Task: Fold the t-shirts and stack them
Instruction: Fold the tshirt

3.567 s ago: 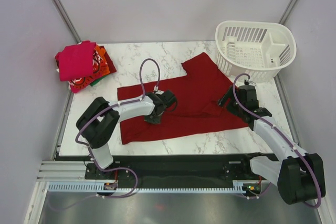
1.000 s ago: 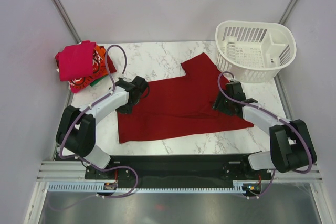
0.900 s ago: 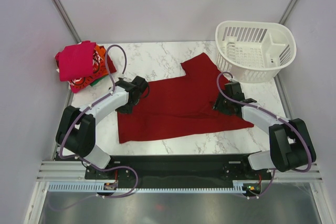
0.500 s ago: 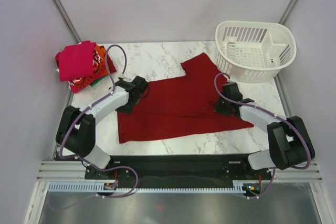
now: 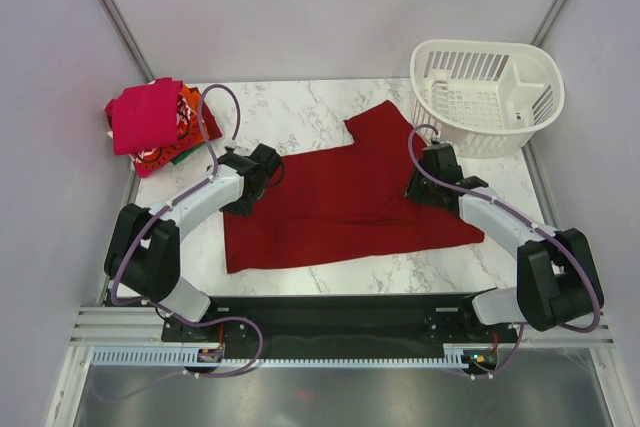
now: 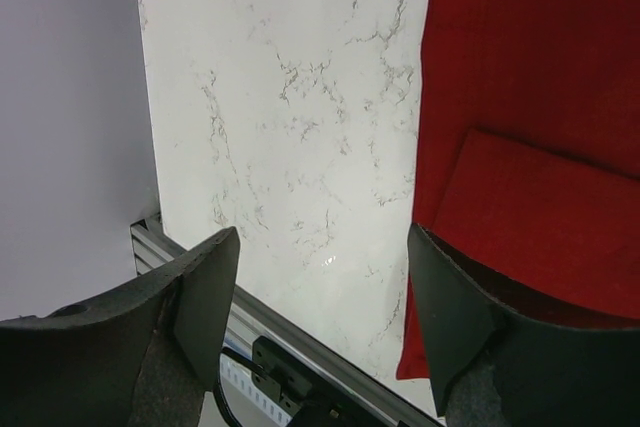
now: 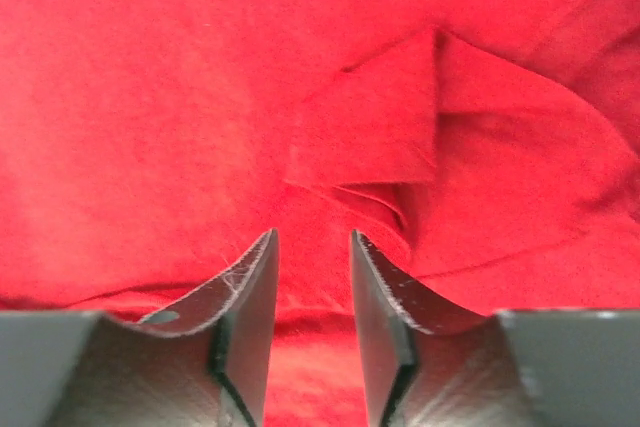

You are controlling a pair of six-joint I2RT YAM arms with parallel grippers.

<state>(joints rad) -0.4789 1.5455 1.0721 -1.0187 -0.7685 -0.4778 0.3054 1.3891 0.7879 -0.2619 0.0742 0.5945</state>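
A plain dark red t-shirt (image 5: 340, 197) lies spread flat on the marble table (image 5: 300, 112), one sleeve pointing toward the basket. My left gripper (image 5: 243, 202) stands open at the shirt's left edge. In the left wrist view its jaws (image 6: 325, 287) straddle bare marble, with a folded layer of the red t-shirt (image 6: 540, 217) by the right finger. My right gripper (image 5: 418, 190) is low over the shirt's right side. In the right wrist view its jaws (image 7: 312, 247) stand a little apart over the red t-shirt (image 7: 200, 97), close to a small raised crease (image 7: 380, 137).
Several folded t-shirts (image 5: 150, 122), magenta on top with orange and printed red beneath, are piled at the table's far left corner. A white slotted basket (image 5: 487, 95) stands at the far right. The table's metal edge rail (image 6: 300, 347) runs close under the left gripper.
The right gripper has crept a little to the left over the shirt's right side. The left arm has moved up and over to the shirt's left edge, and the shirt has stayed put.
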